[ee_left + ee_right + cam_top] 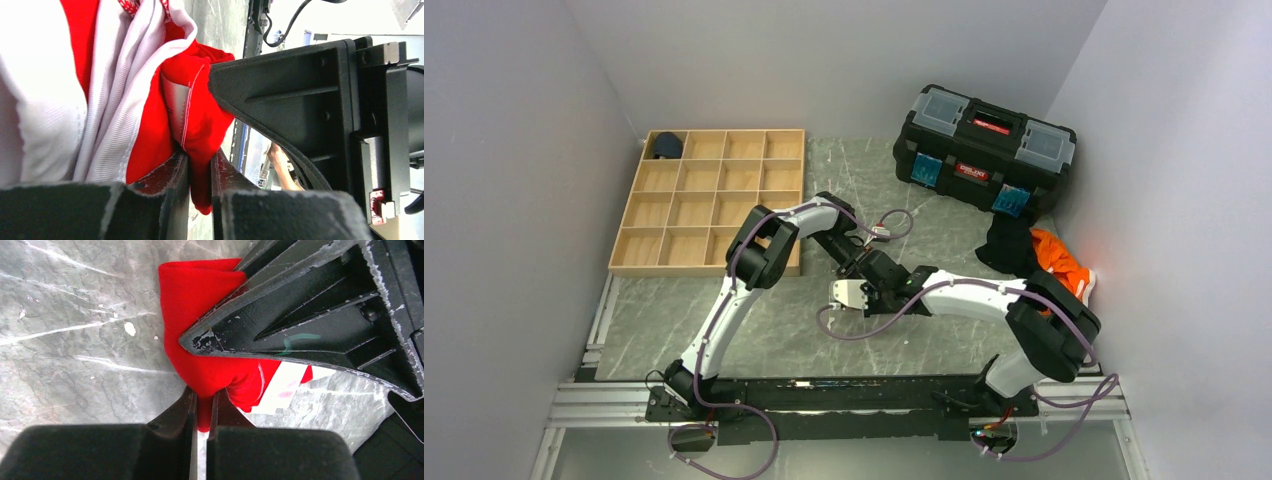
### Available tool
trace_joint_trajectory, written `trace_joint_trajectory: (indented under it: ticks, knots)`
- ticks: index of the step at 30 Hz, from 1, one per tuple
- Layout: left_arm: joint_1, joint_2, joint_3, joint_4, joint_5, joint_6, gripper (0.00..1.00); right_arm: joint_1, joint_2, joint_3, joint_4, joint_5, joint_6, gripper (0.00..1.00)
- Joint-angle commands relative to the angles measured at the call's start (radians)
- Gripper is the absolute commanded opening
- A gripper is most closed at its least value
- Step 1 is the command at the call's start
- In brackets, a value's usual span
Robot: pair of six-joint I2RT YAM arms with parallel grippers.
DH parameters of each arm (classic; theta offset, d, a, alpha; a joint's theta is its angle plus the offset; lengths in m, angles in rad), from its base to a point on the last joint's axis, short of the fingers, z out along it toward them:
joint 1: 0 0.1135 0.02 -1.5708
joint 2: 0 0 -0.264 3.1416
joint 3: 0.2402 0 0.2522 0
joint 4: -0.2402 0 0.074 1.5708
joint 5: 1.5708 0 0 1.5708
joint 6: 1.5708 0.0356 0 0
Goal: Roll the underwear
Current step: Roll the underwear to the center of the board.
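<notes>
- The left claw (200,167) is closed down to a thin slot, with a fold of the underwear (200,120) pinched between its pads. White lining and red cloth bunch up just above the pinch.
- The right claw (202,407) is likewise almost fully closed, nipping the lower lip of the red bundle. The left claw's finger lies across the cloth right above it.
- The underwear sits mid-counter (75,340), between the two wrists and partly gathered. Whether it rests on the marble or hangs just above it, I cannot tell. In the overhead view the arms hide it almost entirely.
- Risk: both claws hold only thin edges of fabric. If they pull apart or turn out of step, one fold will likely slide free and the roll spring open.
- Risk: the claws are touching or nearly so. Any twist could knock finger on finger or catch loose white lining in the wrong pinch.
- Risk: pressing down while rolling may scrape the fingertips on the counter.
- Room: open counter lies toward the near edge and in front of the wooden tray (709,200), which holds a dark bundle (666,146) in its far-left cell.
- On the right, the black cloth (1009,245) and orange cloth (1059,262) lie near the right arm's elbow, with the toolbox (984,150) behind them. Walls close in on both sides, so the freest way looks to be toward the near edge.
</notes>
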Motion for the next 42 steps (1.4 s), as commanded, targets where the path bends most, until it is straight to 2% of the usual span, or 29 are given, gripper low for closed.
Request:
trace_joint_trajectory:
  ticks: [1,12,27,35,42]
  knots:
    - [-0.01,-0.012,-0.017,0.069,-0.112,0.014,0.22,-0.017,0.05,-0.007,-0.148,-0.133,0.039,0.0]
    - [0.037,-0.108,-0.071,0.16,-0.15,-0.028,0.43,-0.116,0.036,0.036,-0.267,-0.306,0.043,0.0]
    - [0.08,-0.208,-0.162,0.263,-0.177,-0.078,0.44,-0.206,0.048,0.091,-0.375,-0.446,0.027,0.0]
    - [0.117,-0.295,-0.273,0.343,-0.178,-0.104,0.45,-0.298,0.119,0.144,-0.431,-0.554,-0.016,0.0]
    - [0.148,-0.425,-0.415,0.492,-0.204,-0.159,0.45,-0.389,0.202,0.231,-0.528,-0.659,-0.071,0.0]
